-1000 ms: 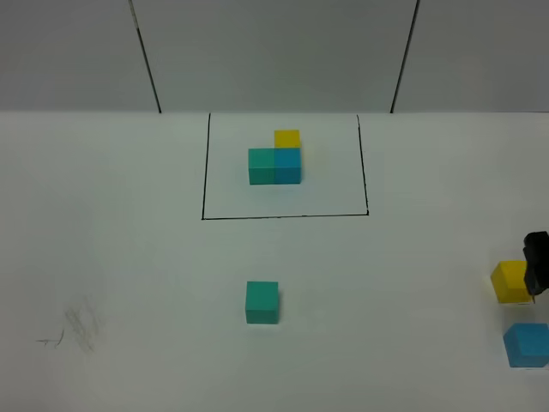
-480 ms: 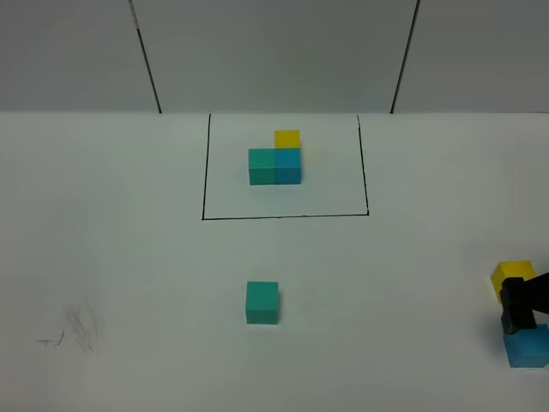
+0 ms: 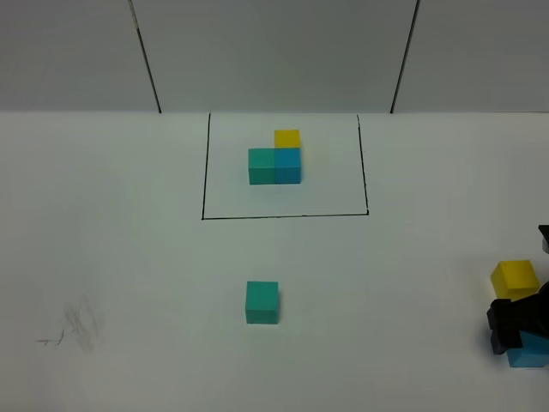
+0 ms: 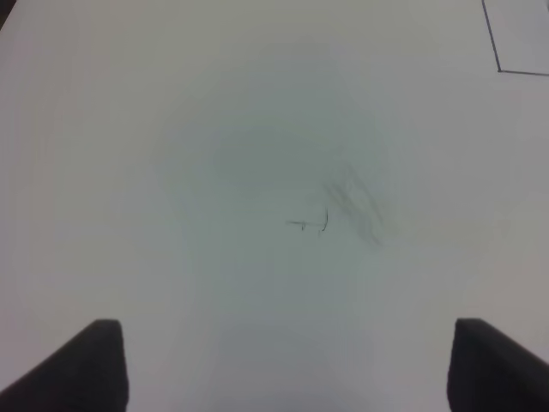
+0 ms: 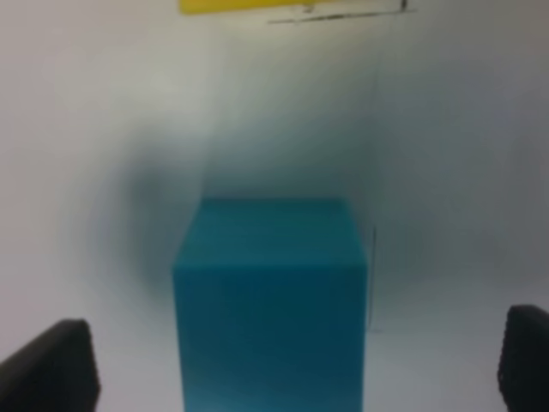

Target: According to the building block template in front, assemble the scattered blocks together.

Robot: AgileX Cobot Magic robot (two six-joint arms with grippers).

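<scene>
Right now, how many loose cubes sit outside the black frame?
3: the green cube mid-table, the yellow cube at the right edge, and the blue cube just nearer the camera, partly covered by the right fingers. None seem hidden.

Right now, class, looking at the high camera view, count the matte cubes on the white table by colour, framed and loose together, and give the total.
Teal-green: 2, framed teal-green cube, loose teal-green cube
Blue: 2, framed blue cube, loose blue cube
Yellow: 2, framed yellow cube, loose yellow cube
Total: 6
</scene>
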